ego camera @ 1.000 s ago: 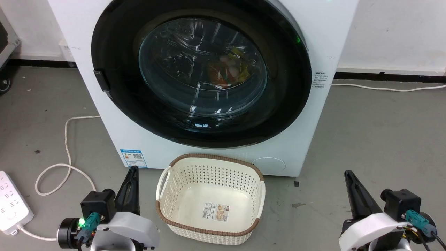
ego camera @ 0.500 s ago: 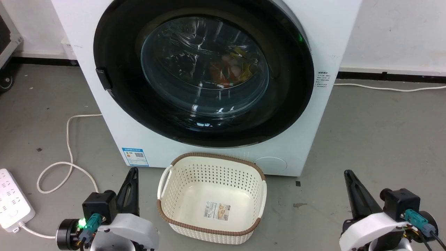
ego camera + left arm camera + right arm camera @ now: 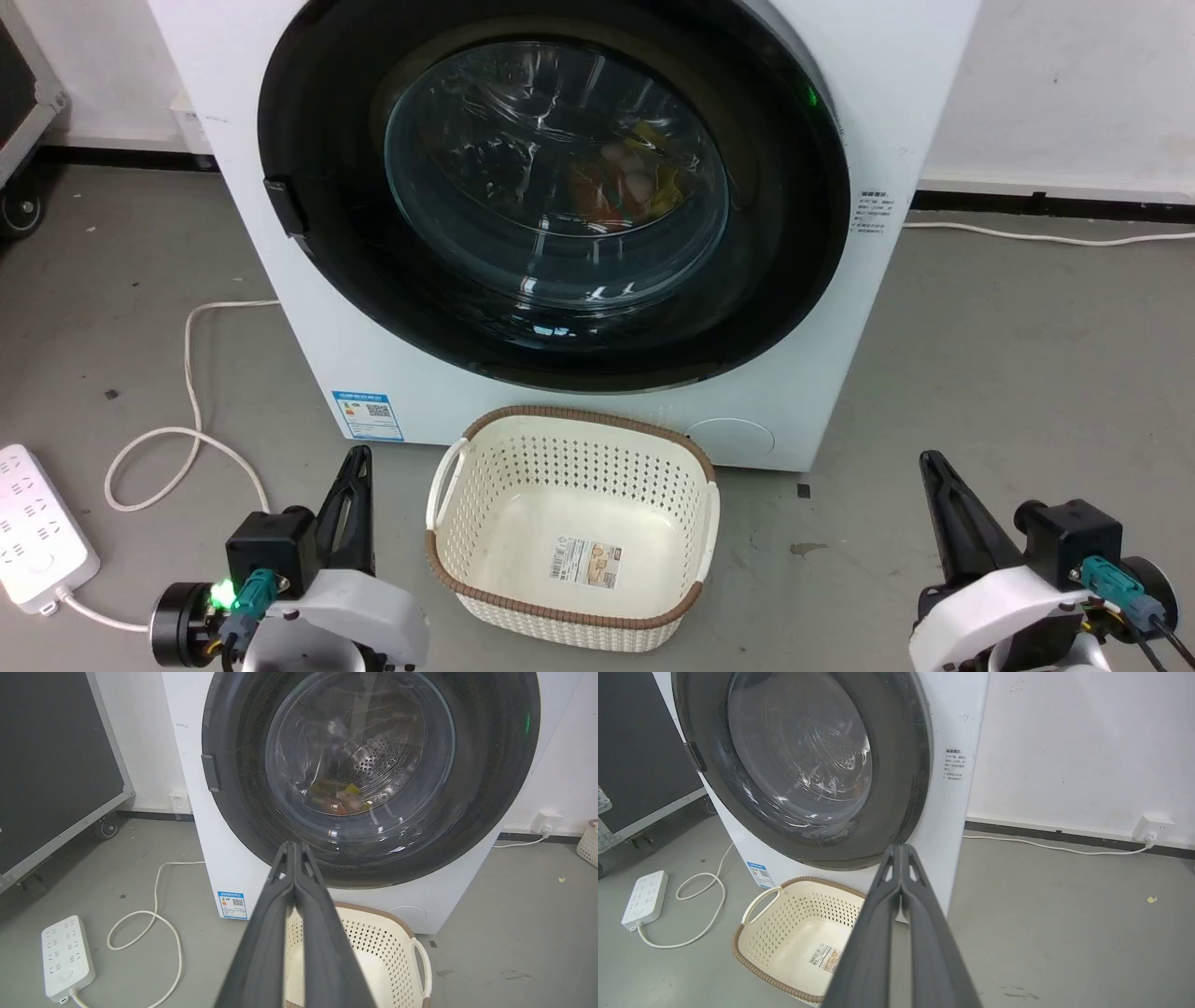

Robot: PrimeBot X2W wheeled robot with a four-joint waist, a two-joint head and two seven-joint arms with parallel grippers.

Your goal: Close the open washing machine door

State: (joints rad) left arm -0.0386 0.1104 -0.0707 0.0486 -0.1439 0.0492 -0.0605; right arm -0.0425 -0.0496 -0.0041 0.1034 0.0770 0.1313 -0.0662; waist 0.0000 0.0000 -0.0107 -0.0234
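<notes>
From my seat the door (image 3: 555,187) lies flat against the front of the machine (image 3: 822,373), its latch tab (image 3: 285,207) at the left edge. I cannot tell whether the catch has actually taken. Both arms hang low near the floor (image 3: 1008,373): the left pincer (image 3: 356,459) is clenched on nothing, and the right pincer (image 3: 929,462) is likewise clenched and empty. Each is well apart from the door.

My worry is an unlatched door swinging back out (the rim gives no sign either way). If I press to make sure, narrow fingertips on the bulging glass could skid, so the black rim beside the tab looks safer. The basket (image 3: 588,416) sits just below the door and would be easy to knock on a reach. The cord (image 3: 191,373) and power strip (image 3: 37,541) at left could catch a wheel.
</notes>
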